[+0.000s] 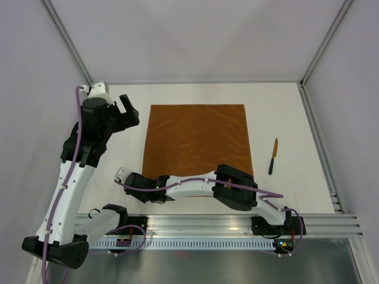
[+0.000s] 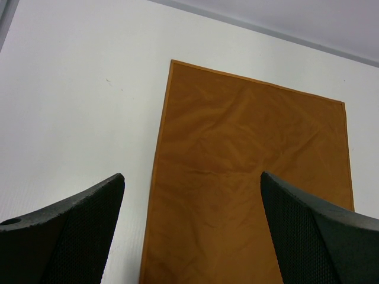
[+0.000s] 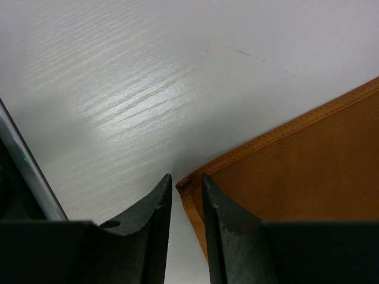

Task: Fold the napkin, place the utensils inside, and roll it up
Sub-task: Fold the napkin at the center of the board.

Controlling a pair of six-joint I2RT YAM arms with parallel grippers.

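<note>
Hanging low over the near part of the white counter [image 1: 284, 106] with the right claw [image 3: 185, 177], right at the near-left corner of the rust-orange napkin [image 1: 198, 142]. Showing only a narrow slit between the two dark fingers [image 3: 151, 207], with the stitched corner of the cloth sitting at their tips; not possible to tell whether pinching it or merely touching. Holding the left claw [image 1: 129, 110] raised beside the napkin's far-left corner, gaping wide and gripping nothing, looking down along the cloth's left edge. Lying flat and fully spread in the middle of the counter, lightly creased, as one unfolded square. Resting off to the napkin's right, apart from it: a slim knife [image 1: 273, 157], orange blade pointing away, dark handle toward the near edge.
</note>
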